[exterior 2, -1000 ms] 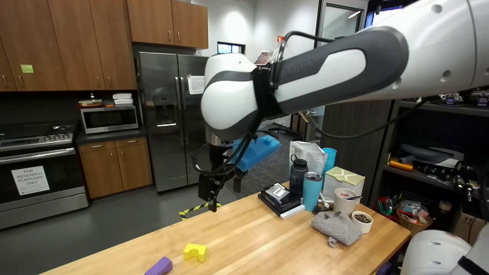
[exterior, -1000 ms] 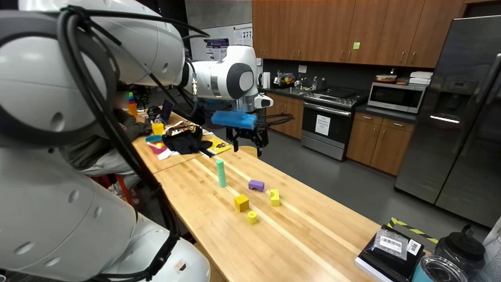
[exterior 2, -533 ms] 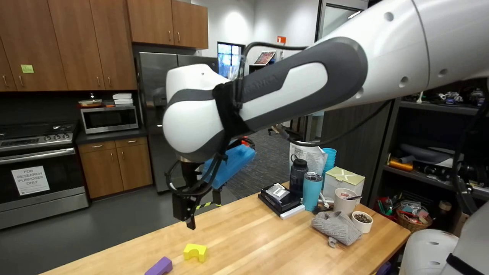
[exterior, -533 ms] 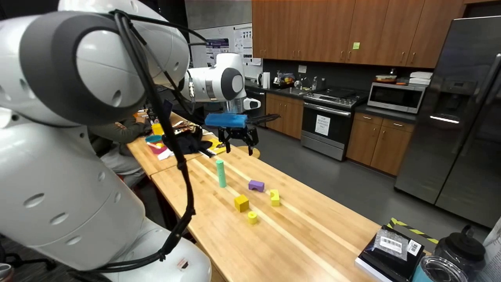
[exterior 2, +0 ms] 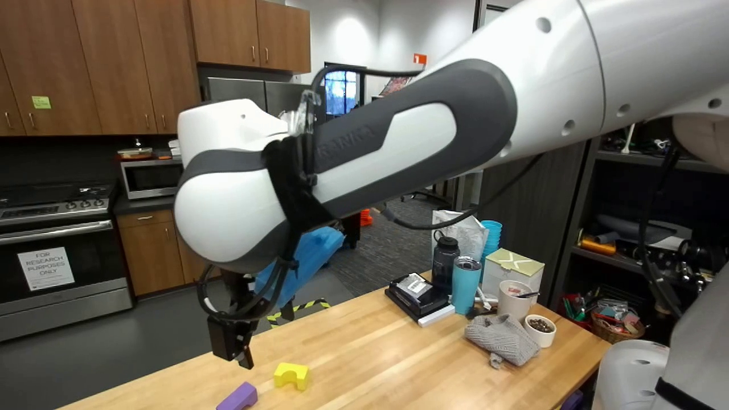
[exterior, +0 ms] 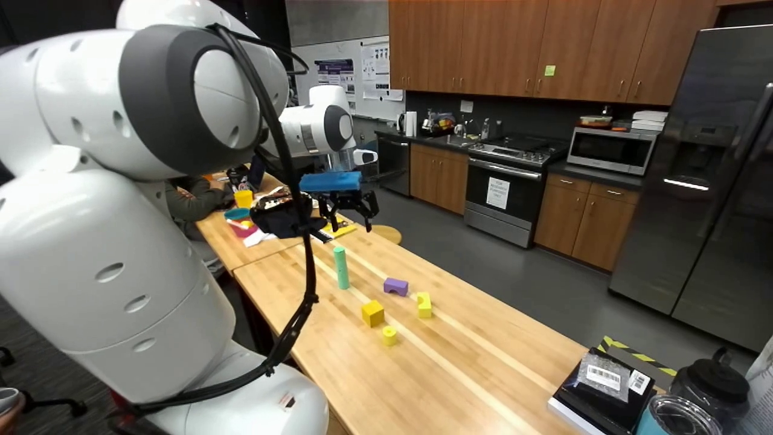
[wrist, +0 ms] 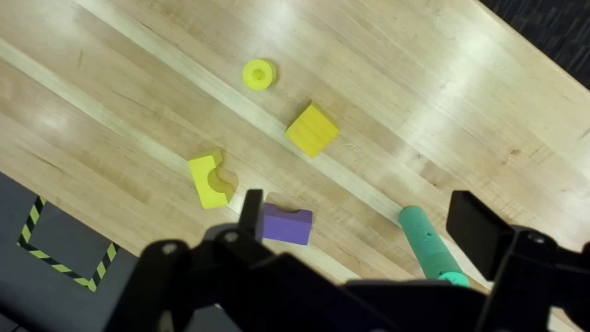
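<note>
My gripper (exterior: 351, 228) is open and empty above the wooden table; it also shows in the wrist view (wrist: 357, 210), jaws wide apart. In the wrist view a green cylinder (wrist: 428, 242) and a purple notched block (wrist: 286, 225) show between the fingers, below them. The cylinder stands upright in an exterior view (exterior: 341, 267). A yellow arch block (wrist: 205, 180) lies beside the purple block; both exterior views show it (exterior: 424, 305) (exterior 2: 291, 376). A yellow cube (wrist: 312, 131) and a small yellow ring-topped cylinder (wrist: 258, 74) stand nearby. The gripper touches none of them.
At one table end are a black box (exterior 2: 418, 293), a blue tumbler (exterior 2: 466, 285), a dark bottle (exterior 2: 445, 262), a grey cloth (exterior 2: 501, 339) and a small bowl (exterior 2: 540, 330). Toward the opposite end lie a black bag (exterior: 275, 220) and a yellow packet (exterior: 340, 226); a person sits there.
The arm has swung, carrying the open gripper leftward in both exterior views, and it appears lower in one of them. The blocks have not moved.
</note>
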Controlling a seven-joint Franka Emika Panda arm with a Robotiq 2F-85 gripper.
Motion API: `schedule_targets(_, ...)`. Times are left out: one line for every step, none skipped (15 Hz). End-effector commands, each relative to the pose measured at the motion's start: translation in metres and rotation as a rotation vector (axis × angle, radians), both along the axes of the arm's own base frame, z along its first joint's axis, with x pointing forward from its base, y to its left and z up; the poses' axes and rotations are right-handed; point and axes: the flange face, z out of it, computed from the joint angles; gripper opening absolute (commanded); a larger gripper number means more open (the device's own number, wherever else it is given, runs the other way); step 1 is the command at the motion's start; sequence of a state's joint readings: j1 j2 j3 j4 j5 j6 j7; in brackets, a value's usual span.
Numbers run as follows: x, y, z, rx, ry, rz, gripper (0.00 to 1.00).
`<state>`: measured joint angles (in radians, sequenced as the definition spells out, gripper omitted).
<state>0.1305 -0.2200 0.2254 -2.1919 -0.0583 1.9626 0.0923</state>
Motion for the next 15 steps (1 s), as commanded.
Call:
schedule_targets(0.010, 0.023, 0.006, 0.008, -0.024, 0.075, 1.00)
schedule_targets(0.011, 0.030, 0.007, 0.024, -0.030, 0.104, 1.00)
schedule_targets(0.013, 0.036, 0.008, 0.039, -0.040, 0.138, 1.00)
schedule_targets(0.016, 0.041, 0.009, 0.053, -0.047, 0.164, 1.00)
schedule_targets(0.018, 0.046, 0.010, 0.071, -0.056, 0.197, 1.00)
schedule_targets(0.020, 0.050, 0.010, 0.088, -0.057, 0.230, 1.00)
schedule_targets(0.021, 0.049, 0.014, 0.104, -0.062, 0.239, 1.00)
schedule_targets(0.014, 0.048, 0.007, 0.070, -0.052, 0.200, 1.00)
schedule_targets(0.016, 0.050, 0.008, 0.081, -0.054, 0.214, 1.00)
schedule_targets(0.018, 0.050, 0.008, 0.085, -0.055, 0.223, 1.00)
schedule_targets(0.019, 0.050, 0.009, 0.087, -0.056, 0.225, 1.00)
schedule_targets(0.019, 0.050, 0.009, 0.087, -0.056, 0.226, 1.00)
schedule_targets(0.019, 0.048, 0.007, 0.062, -0.038, 0.226, 1.00)
schedule_targets(0.020, 0.053, 0.004, 0.029, -0.028, 0.246, 1.00)
schedule_targets(0.021, 0.059, 0.002, 0.009, -0.025, 0.266, 1.00)
